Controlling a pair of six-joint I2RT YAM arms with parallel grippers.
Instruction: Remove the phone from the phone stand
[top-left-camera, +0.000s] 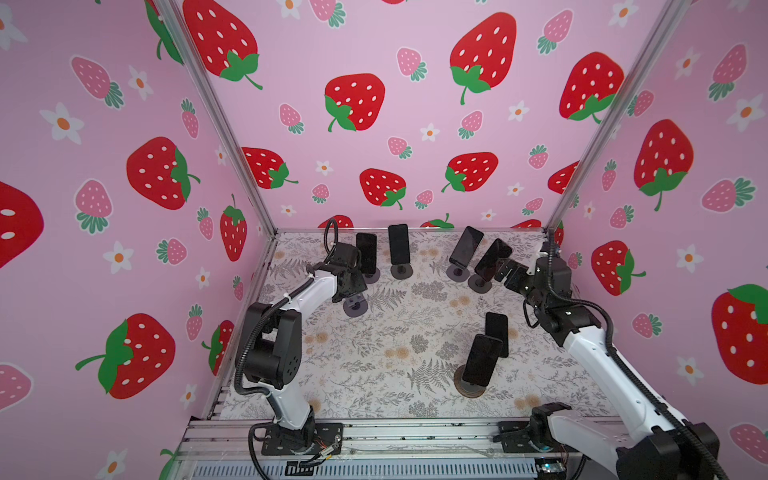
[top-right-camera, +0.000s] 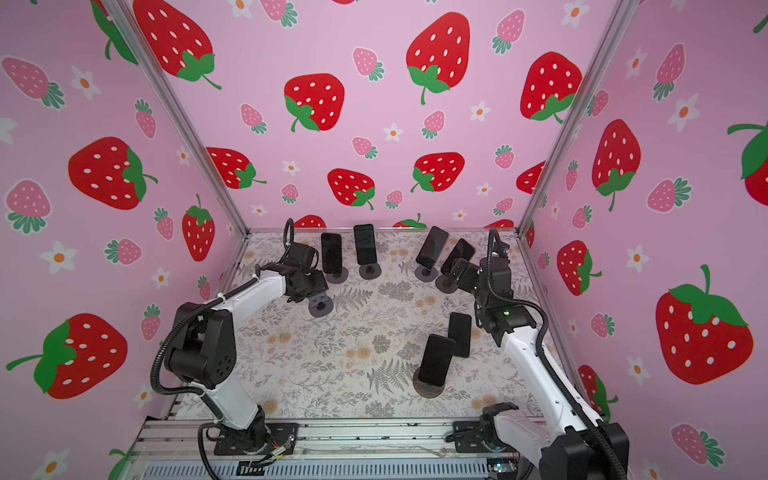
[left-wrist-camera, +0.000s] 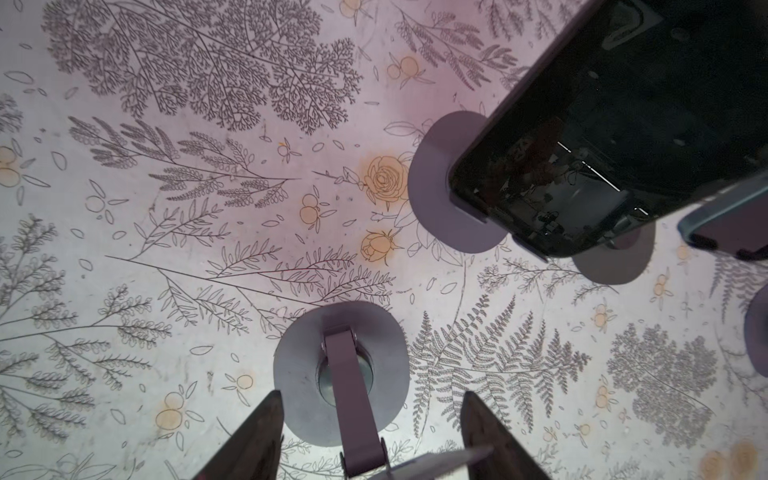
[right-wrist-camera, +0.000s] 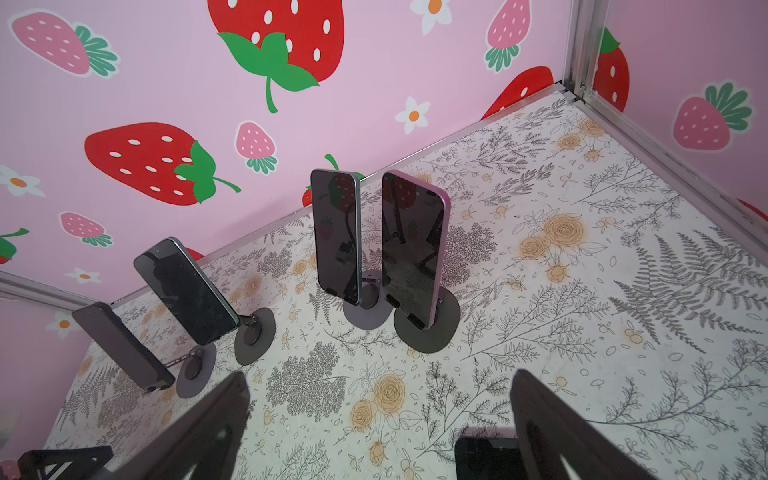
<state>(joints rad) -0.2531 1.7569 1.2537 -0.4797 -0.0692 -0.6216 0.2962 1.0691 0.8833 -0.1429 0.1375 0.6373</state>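
Several dark phones stand on round-based stands along the back, among them a phone (top-left-camera: 366, 252) next to my left arm and a tilted phone (top-left-camera: 492, 258) at the right. My left gripper (top-left-camera: 353, 291) hangs over an empty phone stand (top-left-camera: 355, 306). In the left wrist view its jaws (left-wrist-camera: 372, 395) are open on either side of the stand's upright arm (left-wrist-camera: 351, 386), touching nothing. My right gripper (top-left-camera: 505, 270) is open wide beside the tilted phone, with the end of a dark phone showing between its fingers (right-wrist-camera: 379, 374). One phone (top-left-camera: 496, 334) lies flat on the table.
Another phone (top-left-camera: 482, 359) leans on a brown-based stand (top-left-camera: 467, 388) near the front right. Two more phones (top-left-camera: 399, 244) (top-left-camera: 466, 246) stand at the back wall. Pink strawberry walls close in three sides. A metal rail (top-left-camera: 415, 434) runs along the front edge.
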